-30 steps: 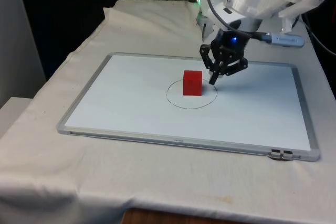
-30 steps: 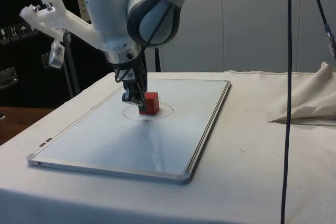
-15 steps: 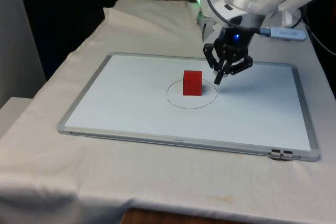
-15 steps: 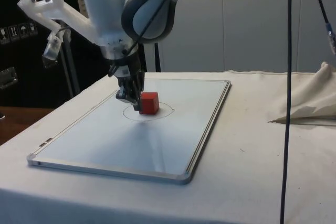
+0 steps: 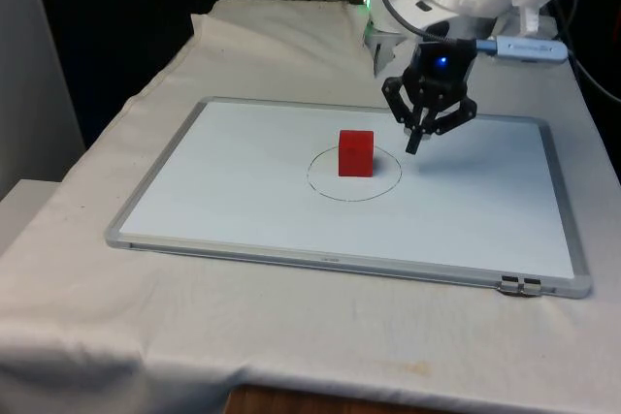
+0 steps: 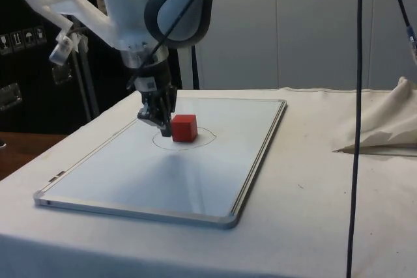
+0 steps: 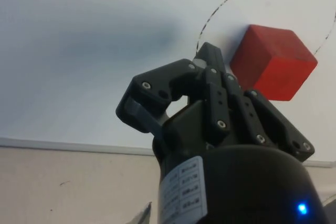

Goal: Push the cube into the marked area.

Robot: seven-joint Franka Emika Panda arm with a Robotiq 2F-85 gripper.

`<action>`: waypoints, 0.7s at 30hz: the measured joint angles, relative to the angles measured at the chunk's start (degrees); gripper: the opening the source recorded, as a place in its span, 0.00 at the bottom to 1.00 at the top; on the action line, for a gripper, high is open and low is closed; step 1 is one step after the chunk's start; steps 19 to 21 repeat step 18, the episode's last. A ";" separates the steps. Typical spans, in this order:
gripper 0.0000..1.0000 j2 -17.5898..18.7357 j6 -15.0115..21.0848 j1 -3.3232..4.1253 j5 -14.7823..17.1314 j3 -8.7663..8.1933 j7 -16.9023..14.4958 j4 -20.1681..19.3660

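A smooth, glossy whiteboard (image 5: pixel 243 201) with a thin grey metal frame and rounded corners is lying flat on the wrinkled white cloth (image 5: pixel 291 336), which is bunching into soft folds at the far end. A thin pen-drawn circle (image 5: pixel 330 194) is marking the board near its middle. The cube (image 5: pixel 356 153) is sitting upright inside that circle, toward its far side, with its base within the line; it is a solid matte red block with crisp edges and flat faces, its top face catching more light than the sides.

The board's surface around the circle is lying bare and even on all sides, with wide flat room toward the front view's left and toward the near frame edge. A dark cable (image 6: pixel 357 122) is hanging straight down in the side view, well apart from the board.

The gripper (image 5: pixel 415 145) is hovering above the board just outside the circle on the front view's right, near the cube but apart from it. Its black fingers (image 7: pixel 210 72) are pressing together at the tips, gripping nothing
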 measured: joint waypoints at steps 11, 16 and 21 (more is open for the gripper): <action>0.00 -0.06 0.00 -0.11 4.18 0.46 -1.89 0.52; 0.00 -0.06 0.00 -0.17 6.36 0.46 -3.67 0.74; 0.00 -0.06 0.00 -0.17 6.47 0.46 -3.72 0.74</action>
